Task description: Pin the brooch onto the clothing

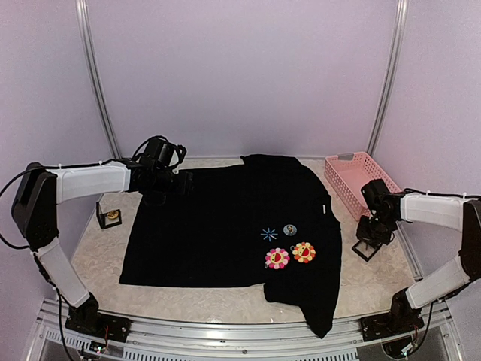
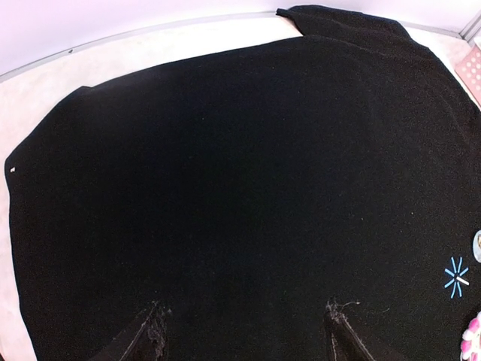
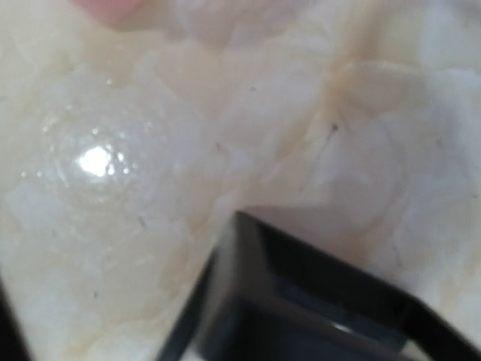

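- The pale marbled worktop [image 1: 98, 256] carries everything, with lilac walls behind it.
- The black short-sleeved shirt [image 1: 218, 226] lies spread flat across the middle of the worktop. One sleeve reaches the near edge and the other points to the far side.
- A pink slatted basket [image 1: 359, 180] stands at the far right, just beside the shirt's edge and apart from it.
- The left end effector [image 2: 242, 307] hovers over the shirt's far left part. Its two fingers [image 2: 150, 335] are spread wide with only black cloth below them, gripping nothing.
- The right end effector [image 1: 373, 229] hangs low over the worktop right of the shirt, directly above a small black open box [image 3: 301, 308]. Its wrist view is blurred and does not show the fingers, so I cannot tell whether it is open or closed.
- A second small black box [image 1: 111, 218] stands left of the shirt with a gold-coloured item inside it.
- A pink flower badge [image 1: 276, 258] and an orange flower badge [image 1: 304, 252] sit side by side on the shirt front.
- A light-blue star mark [image 1: 268, 234] shows just beyond the pink one.
- A small round brooch [image 1: 289, 229] rests on the shirt beside the star. Whether it is pinned cannot be told.
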Robot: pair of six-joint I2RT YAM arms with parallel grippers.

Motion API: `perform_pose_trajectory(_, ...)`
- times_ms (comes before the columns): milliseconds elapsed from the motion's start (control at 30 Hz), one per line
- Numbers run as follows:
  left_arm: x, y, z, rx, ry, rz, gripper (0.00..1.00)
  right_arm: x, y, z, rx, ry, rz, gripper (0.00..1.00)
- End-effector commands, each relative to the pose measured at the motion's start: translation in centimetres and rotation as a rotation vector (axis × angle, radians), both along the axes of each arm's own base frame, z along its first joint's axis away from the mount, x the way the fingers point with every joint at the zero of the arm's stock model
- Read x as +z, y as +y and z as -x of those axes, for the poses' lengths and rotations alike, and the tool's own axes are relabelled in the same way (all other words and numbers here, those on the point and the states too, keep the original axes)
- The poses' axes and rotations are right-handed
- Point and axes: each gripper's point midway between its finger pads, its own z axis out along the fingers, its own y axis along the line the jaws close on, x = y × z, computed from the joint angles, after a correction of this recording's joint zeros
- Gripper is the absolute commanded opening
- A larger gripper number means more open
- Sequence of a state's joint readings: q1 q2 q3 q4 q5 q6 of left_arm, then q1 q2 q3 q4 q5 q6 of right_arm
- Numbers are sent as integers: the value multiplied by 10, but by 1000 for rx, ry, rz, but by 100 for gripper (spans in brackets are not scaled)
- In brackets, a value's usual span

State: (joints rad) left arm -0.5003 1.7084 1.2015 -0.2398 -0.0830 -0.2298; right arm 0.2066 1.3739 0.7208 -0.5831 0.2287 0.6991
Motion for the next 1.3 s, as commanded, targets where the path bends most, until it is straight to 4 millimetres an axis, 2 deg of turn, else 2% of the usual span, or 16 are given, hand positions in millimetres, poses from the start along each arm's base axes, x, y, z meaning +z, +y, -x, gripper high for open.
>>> perform_pose_trajectory(0,5,-2,-5,-12,-4,3,67,9,-4,6,-13,19,15,6)
perform_pose_trajectory(100,6,-2,-5,-11,-4,5,67,16,-3,4,-6,15,19,0)
perform_pose_trajectory(267,7,-1,-5,-13,-5,7,67,30,-1,1,13,13,23,0)
perform_pose_trajectory(400,11,-3,-5,-21,-14,13,67,49,16,-5,92,6,-6,0)
perform_pose_trajectory(500,17,-9,-3,-52,-24,36,66,79,57,-18,312,-42,-65,0)
perform_pose_trajectory(567,27,-19,0,-99,-41,69,66,114,102,-25,525,-117,-133,0)
perform_pose_trajectory(667,52,-41,12,-228,-91,138,66,176,184,-16,866,-269,-271,0)
perform_pose_trajectory(733,77,-63,30,-368,-133,214,65,220,233,-1,1072,-388,-382,0)
perform_pose_trajectory(800,115,-89,64,-572,-193,323,63,258,272,19,1262,-485,-507,0)
perform_pose_trajectory(833,128,-96,77,-639,-227,349,63,272,287,30,1348,-519,-550,0)
perform_pose_trajectory(867,150,-106,103,-759,-262,397,63,283,300,44,1443,-543,-584,0)
perform_pose_trajectory(933,174,-122,147,-944,-327,410,65,303,321,67,1583,-584,-604,0)
perform_pose_trajectory(1000,197,-130,189,-1092,-383,402,68,308,334,79,1672,-593,-582,0)
perform_pose_trajectory(1067,210,-136,214,-1155,-420,372,71,316,342,89,1735,-622,-568,0)
perform_pose_trajectory(1133,218,-140,225,-1173,-432,356,70,323,349,97,1783,-674,-565,0)
perform_pose_trajectory(1267,225,-147,239,-1194,-398,390,61,337,355,102,1798,-799,-548,0)
